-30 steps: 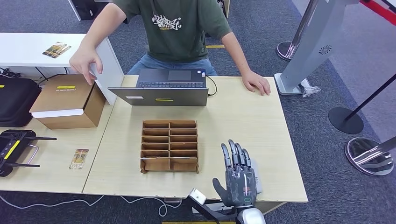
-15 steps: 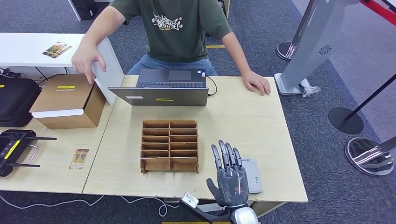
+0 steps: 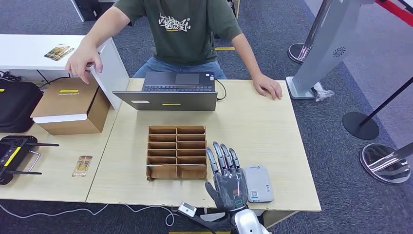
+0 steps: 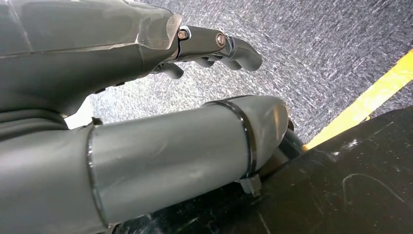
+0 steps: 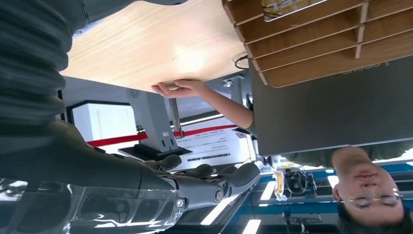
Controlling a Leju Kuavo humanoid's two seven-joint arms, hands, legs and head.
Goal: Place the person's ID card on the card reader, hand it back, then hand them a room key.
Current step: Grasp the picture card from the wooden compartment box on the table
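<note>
Your right hand (image 3: 228,181) hovers flat above the near edge of the table (image 3: 272,131), fingers extended and slightly spread, holding nothing. It sits between the wooden organizer (image 3: 177,152) on its left and the card reader (image 3: 258,183) just beside it on the right. Your left hand (image 4: 204,46) hangs low beside the body over grey carpet, its fingers extended and empty.

Location of task items: no ID card is visible in either of your hands. The person's far hand (image 3: 84,57) reaches toward the white counter (image 3: 29,51), where a few cards (image 3: 59,51) lie; whether one is the ID card cannot be told. Their other hand (image 3: 267,86) rests flat on the far right of the table. A card (image 5: 287,7) appears to sit in a near compartment of the organizer; it is likely a room key.

Risks, as judgement: the hand is close to both the organizer and the reader, so a sideways sweep could knock the reader toward the table edge or snag the organizer's thin dividers. Reaching forward before the person offers the card could meet the laptop (image 3: 170,91) lid.

Count: one person, one laptop, one organizer with two columns of compartments, one card reader, one cardboard box (image 3: 71,106), one loose card (image 3: 83,165) on the left table, one black case (image 3: 17,105).
</note>
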